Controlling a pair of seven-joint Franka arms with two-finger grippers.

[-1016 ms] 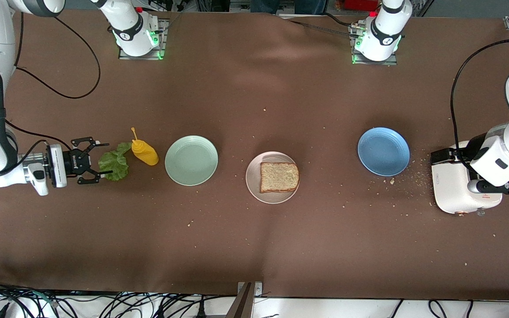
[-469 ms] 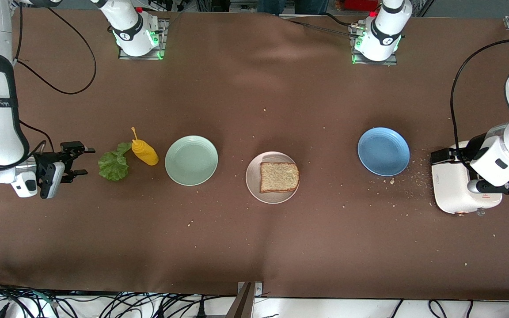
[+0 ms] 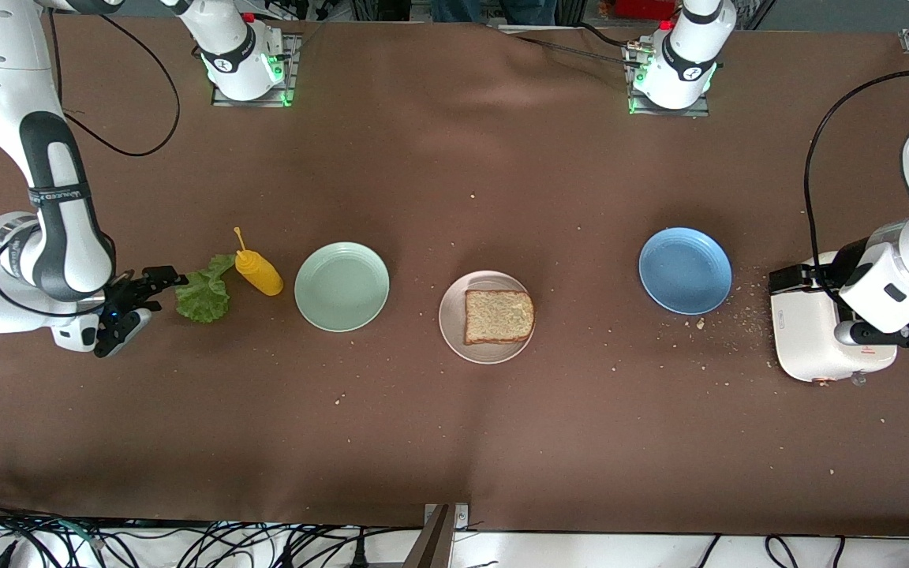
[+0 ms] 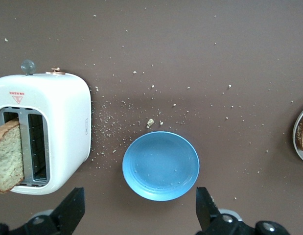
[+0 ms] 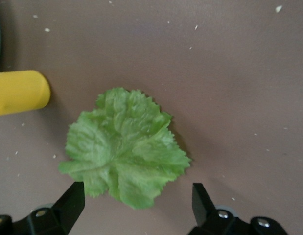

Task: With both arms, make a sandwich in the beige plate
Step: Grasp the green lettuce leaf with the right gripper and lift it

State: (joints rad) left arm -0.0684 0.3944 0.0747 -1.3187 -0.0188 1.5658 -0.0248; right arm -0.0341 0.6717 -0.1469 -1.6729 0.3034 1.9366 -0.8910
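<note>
A: Right gripper (image 3: 156, 278), black, two-fingered: fingers spread wide, holding nothing. It hung just beside the ruffled green lettuce leaf (image 3: 203, 292), on the side toward the right arm's end of the brown table (image 3: 454, 442). In its wrist view the fingertips (image 5: 73, 198) flanked the leaf's edge without touching it.

B: And around the leaf?

A: Yellow plastic squeeze bottle (image 3: 257, 270) lay on its side, beside the leaf; the round mint green plate (image 3: 342, 285) sat just beside the bottle.

B: The beige plate?

A: Round pale beige plate (image 3: 488, 316) stood well apart from the leaf, toward the left arm's end, one square slice of brown toast (image 3: 499, 315) on it.

B: Left gripper?

A: Left gripper (image 4: 139, 215) waited with fingers spread, empty, over the white toaster (image 3: 817, 339), a bread slice (image 4: 8, 155) standing in its slot. Round blue plate (image 3: 685, 270) lay between toaster and beige plate.
</note>
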